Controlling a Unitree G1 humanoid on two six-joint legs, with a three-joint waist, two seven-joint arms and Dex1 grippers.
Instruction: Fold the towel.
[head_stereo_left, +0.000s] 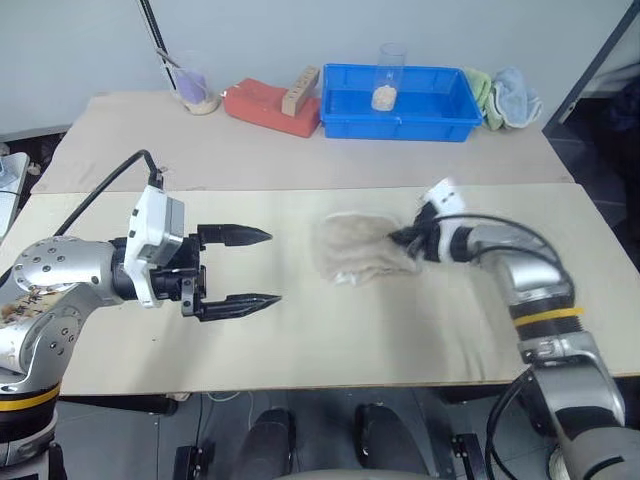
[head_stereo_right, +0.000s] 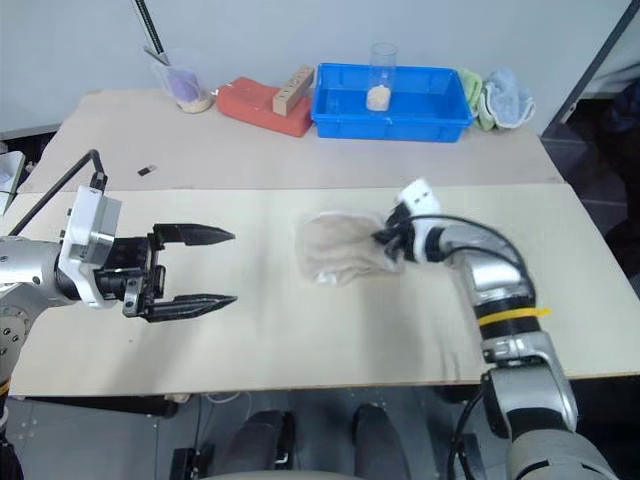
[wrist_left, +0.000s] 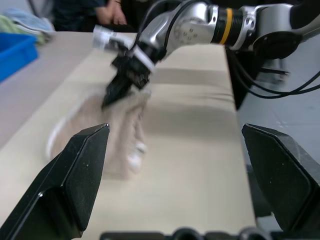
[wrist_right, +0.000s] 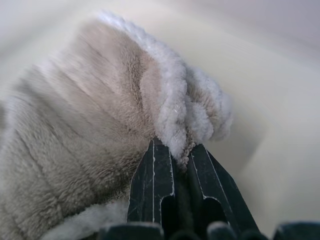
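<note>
Beige terry towel (head_stereo_left: 355, 250) lies near the middle of the pale tabletop (head_stereo_left: 300, 340), already folded into a small, roughly rectangular shape. No clean fold lines show; layers appear doubled over loosely, but the task reads as near its end, with the towel about to be let go.

Right pincer (head_stereo_left: 405, 239) is at the towel's right-hand edge, fingers pressed together and pinching a bit of the white-edged hem; the right wrist view shows the fluffy white border caught between the two black fingers (wrist_right: 155, 185).

Left pincer (head_stereo_left: 255, 268) hovers well apart from the towel, toward the robot's left, fingers spread wide, holding nothing.

Towel surface: tan pile, soft and thick, white stitched edging curling at the gripped corner. Edges are partly blurred, so exact outline is hard to tell.

Far side of tabletop: blue tray (head_stereo_left: 400, 118), red block (head_stereo_left: 265, 105), green and light blue cloths (head_stereo_left: 503, 97), all well clear of the work.
</note>
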